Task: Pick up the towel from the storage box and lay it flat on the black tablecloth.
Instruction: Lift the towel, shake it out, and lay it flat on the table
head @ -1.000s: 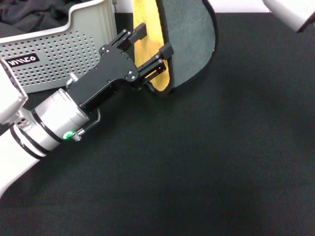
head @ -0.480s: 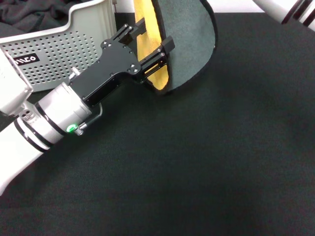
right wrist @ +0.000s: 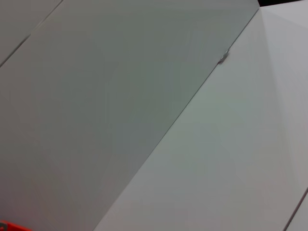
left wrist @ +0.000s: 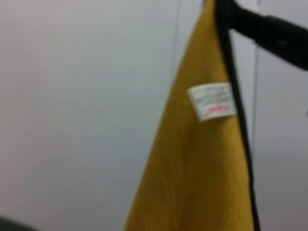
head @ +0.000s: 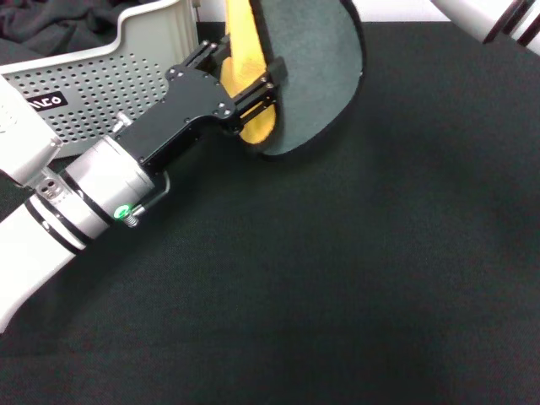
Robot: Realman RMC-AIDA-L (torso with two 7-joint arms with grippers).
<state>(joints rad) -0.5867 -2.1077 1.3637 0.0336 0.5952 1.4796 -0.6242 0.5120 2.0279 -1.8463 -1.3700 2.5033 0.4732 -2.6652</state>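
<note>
We see the black tablecloth (head: 354, 253) covering nearly all of the counter. At its far left corner stands the storage box (head: 101, 93), with a dark cloth (head: 51, 25) bunched inside. Just beside the box, the towel (head: 312, 76) hangs above the tablecloth's far edge, grey-green face toward the right, yellow face toward the box, black hem around it. Our left tool (head: 245, 80) reaches in from the box side, its fingers straddling the yellow fold; whether they press it we cannot tell. In the left wrist view the towel's white label (left wrist: 211, 101) sits by the hem. Only part of the right arm (head: 485, 18) shows, past the tablecloth's far right corner.
</note>
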